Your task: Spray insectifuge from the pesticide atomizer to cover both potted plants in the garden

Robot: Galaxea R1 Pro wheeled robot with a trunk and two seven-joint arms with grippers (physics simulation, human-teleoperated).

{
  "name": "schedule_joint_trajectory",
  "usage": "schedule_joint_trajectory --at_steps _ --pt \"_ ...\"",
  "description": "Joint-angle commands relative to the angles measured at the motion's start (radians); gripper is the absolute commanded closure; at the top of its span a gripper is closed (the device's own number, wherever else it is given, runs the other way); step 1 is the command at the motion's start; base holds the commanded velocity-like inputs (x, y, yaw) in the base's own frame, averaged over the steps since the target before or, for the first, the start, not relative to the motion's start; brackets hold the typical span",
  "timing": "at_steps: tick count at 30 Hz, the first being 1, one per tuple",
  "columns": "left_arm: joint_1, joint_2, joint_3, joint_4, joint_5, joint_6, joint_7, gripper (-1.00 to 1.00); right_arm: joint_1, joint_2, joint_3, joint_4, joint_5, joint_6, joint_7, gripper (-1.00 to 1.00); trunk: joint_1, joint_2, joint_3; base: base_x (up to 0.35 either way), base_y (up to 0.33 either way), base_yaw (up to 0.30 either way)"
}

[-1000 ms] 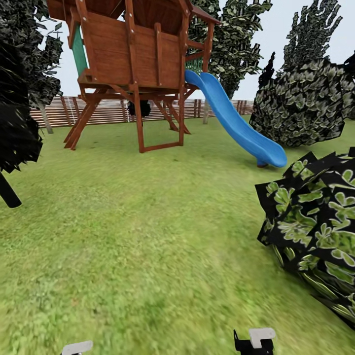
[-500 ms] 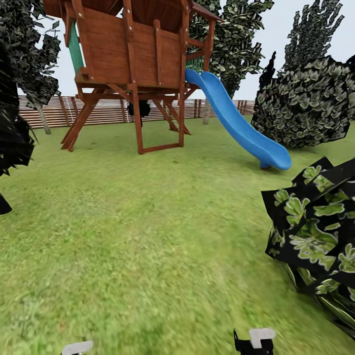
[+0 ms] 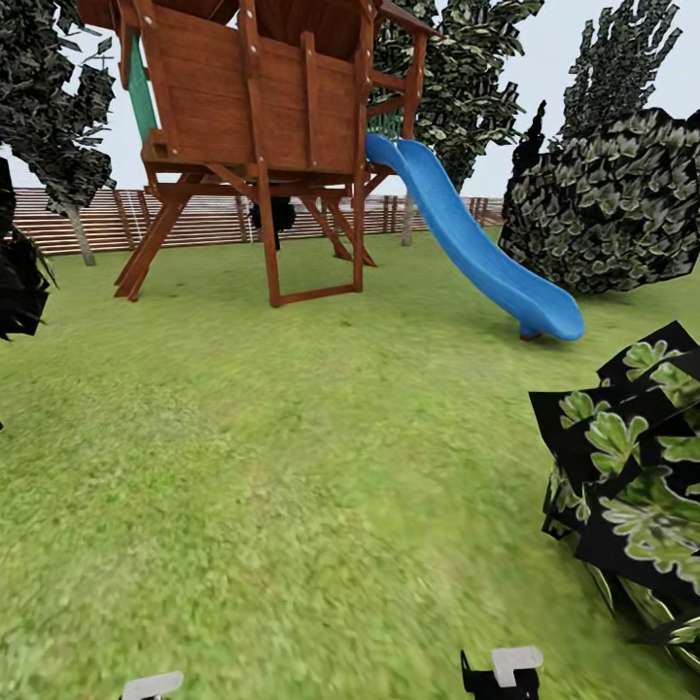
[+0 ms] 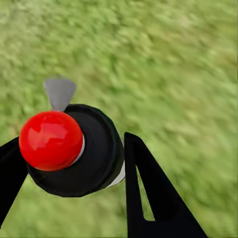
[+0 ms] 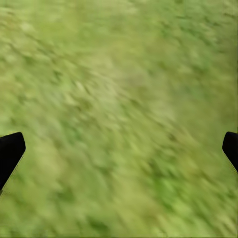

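In the left wrist view my left gripper (image 4: 69, 153) is shut on the pesticide atomizer (image 4: 89, 158). It is seen from its top end: a round dark body with a white band, a glossy red knob (image 4: 49, 140) and a small grey nozzle (image 4: 59, 92). It hangs over blurred grass. My right gripper (image 5: 119, 148) is open, its dark fingertips (image 5: 10, 151) far apart over bare lawn with nothing between them. The garden lawn (image 3: 292, 437) spreads ahead to a brown slat fence (image 3: 204, 219). The potted plants are out of view.
A wooden play tower (image 3: 258, 107) with a blue slide (image 3: 476, 253) stands ahead. A big dark leafy bush (image 3: 632, 476) is close on the right, and another bush (image 3: 603, 204) is behind the slide. Dark foliage (image 3: 19, 282) edges the left. Open grass lies between.
The whole head view has shifted: the near right bush slid right and down, and the dark foliage at left slid towards the edge. The camera has moved. Both arms keep their pose.
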Motion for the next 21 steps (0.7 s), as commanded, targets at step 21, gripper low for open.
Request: schedule_joint_trajectory --at_steps 21 --pt "-0.001 0.000 0.007 0.001 -0.011 -0.004 0.002 1.00 -0.001 0.001 0.000 0.001 0.011 -0.001 -0.009 -1.00 0.000 0.000 -0.001 0.339 0.000 0.000"
